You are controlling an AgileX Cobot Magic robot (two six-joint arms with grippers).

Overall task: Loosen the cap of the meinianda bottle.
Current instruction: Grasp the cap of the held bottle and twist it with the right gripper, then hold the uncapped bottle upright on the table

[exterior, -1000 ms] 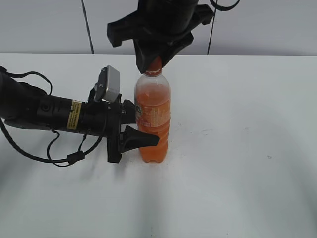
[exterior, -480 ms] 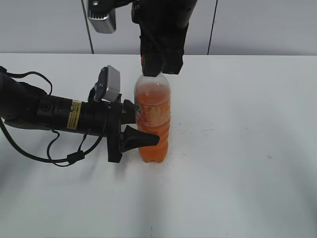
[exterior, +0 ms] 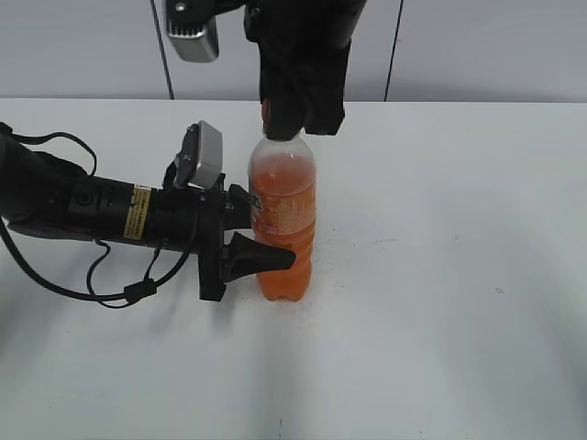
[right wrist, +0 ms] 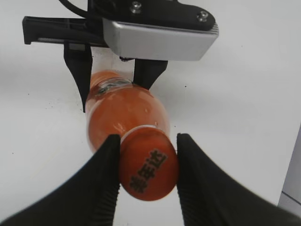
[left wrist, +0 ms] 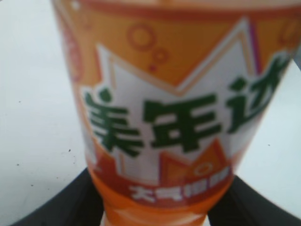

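The meinianda bottle [exterior: 284, 220] stands upright on the white table, full of orange soda. Its orange-and-white label fills the left wrist view [left wrist: 174, 108]. My left gripper [exterior: 266, 240] reaches in from the left and is shut on the bottle's lower body, one black finger in front and one behind. My right gripper [exterior: 289, 115] comes down from above and is shut on the orange cap [right wrist: 148, 165], which sits squeezed between the two black fingers [right wrist: 106, 174]. In the exterior view the cap is mostly hidden by the right gripper.
The white table [exterior: 440, 275] spreads all round the bottle. A black cable [exterior: 110, 284] loops under my left arm. Grey wall panels stand behind the table's far edge.
From one second ago to half a second ago my right gripper turned about the cap, its body rotating over the bottle. Since then my right gripper has turned slightly. The left gripper and bottle stayed put.
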